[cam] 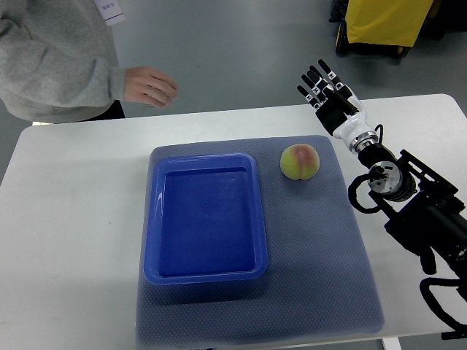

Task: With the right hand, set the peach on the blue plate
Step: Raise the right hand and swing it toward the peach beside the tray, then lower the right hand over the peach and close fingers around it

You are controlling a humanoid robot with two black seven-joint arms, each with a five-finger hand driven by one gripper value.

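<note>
A yellow-green peach with a red blush (pixel 300 161) sits on the grey mat, just right of the blue plate's far right corner. The blue plate (pixel 155 219) is a deep rectangular tray on the left half of the mat and holds nothing. My right hand (pixel 323 86) is raised beyond and to the right of the peach, over the table's far edge, fingers spread and holding nothing. It is apart from the peach. My left arm does not show.
A grey-blue mat (pixel 321 270) covers the middle of the white table (pixel 73 240). A person in a grey sweater stands at the far left, one hand (pixel 149 86) at the table's far edge. A yellow object (pixel 387 22) stands on the floor behind.
</note>
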